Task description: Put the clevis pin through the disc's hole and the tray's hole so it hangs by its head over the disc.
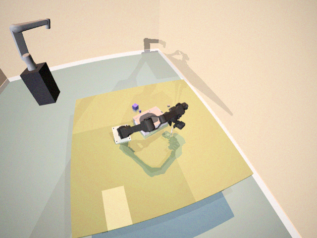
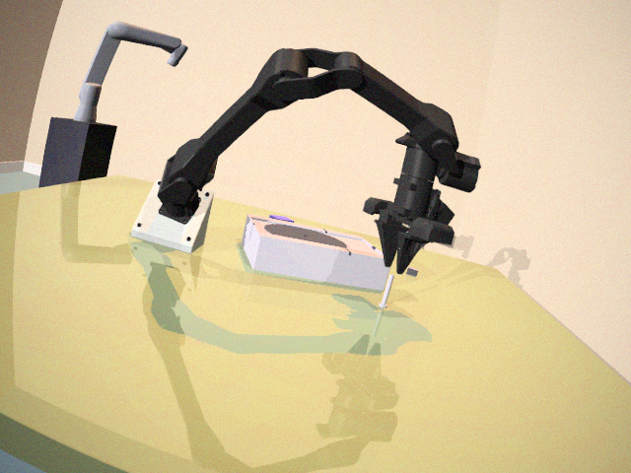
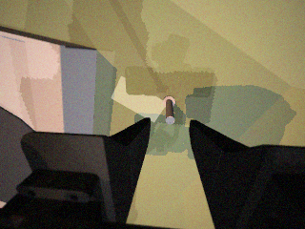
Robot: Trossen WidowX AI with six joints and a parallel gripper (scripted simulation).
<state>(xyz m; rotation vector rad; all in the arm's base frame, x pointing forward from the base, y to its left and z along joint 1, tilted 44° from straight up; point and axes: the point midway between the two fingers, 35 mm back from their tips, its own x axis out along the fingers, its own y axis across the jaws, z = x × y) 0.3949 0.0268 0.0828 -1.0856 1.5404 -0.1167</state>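
Tan walls [image 1: 243, 46] [image 2: 325, 153] meet a pale green floor [image 1: 38, 128], with a white strip [image 1: 94, 59] along the bottom. At the upper left, a gray arm [image 1: 19, 40] [image 2: 102, 55] stands on a black block [image 1: 38, 84] [image 2: 71, 153]. Light and soft shadows fall across the yellow table [image 1: 143, 200] [image 2: 484, 407] [image 3: 248, 48].
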